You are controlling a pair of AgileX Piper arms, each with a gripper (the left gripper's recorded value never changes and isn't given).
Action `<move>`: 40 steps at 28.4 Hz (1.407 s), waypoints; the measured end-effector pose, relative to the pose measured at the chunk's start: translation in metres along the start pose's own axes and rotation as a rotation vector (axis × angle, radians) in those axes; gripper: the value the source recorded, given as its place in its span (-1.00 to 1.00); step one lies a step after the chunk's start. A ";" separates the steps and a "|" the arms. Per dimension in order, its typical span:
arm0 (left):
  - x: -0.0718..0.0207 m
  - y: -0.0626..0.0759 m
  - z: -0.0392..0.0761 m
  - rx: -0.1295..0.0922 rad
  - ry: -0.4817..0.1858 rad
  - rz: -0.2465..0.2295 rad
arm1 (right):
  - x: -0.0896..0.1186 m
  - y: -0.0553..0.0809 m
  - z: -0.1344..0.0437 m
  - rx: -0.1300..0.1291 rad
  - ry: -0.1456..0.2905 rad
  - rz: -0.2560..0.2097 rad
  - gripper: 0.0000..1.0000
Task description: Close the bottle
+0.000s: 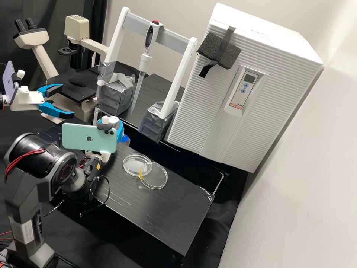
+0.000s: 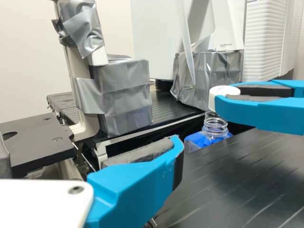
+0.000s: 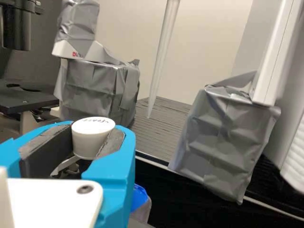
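The right gripper (image 3: 90, 147) has its two blue fingers pressed on a white cap (image 3: 93, 130). The cap sits in the grooves of the dark pads and its wide top stands above them. On this top the right wrist view gives some faint grey writing, too pale to read. The left wrist view, from the side, gives what is under the cap: the bottle (image 2: 214, 127), upright, with its threaded clear neck open and blue liquid below. The cap hangs directly over the mouth, very close; I cannot tell if they touch. The bottle stands at the far edge of the ridged black bench (image 1: 160, 212), which also carries two clear round dishes (image 1: 145, 171), one overlapping the other.

The left gripper (image 1: 67, 100) is at the left side of the high view, well apart from the bottle, with its fingers spread wide and holding nothing.

Farther back a pipette (image 1: 144, 61) hangs on a white stand (image 1: 181, 74) whose feet are wrapped in grey tape. One wrapped foot shows red letters, half covered. Beside the stand is a ribbed white machine (image 1: 260, 56) with a small panel and a red label.
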 end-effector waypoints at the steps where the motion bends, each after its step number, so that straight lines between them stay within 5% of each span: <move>1: 0.0000 0.000 0.000 0.000 0.000 0.000 | 0.001 0.000 0.002 0.001 -0.011 0.003 -1.00; 40: 0.0000 0.000 0.000 0.002 0.000 0.000 | 0.009 -0.006 0.012 0.000 -0.056 -0.014 -1.00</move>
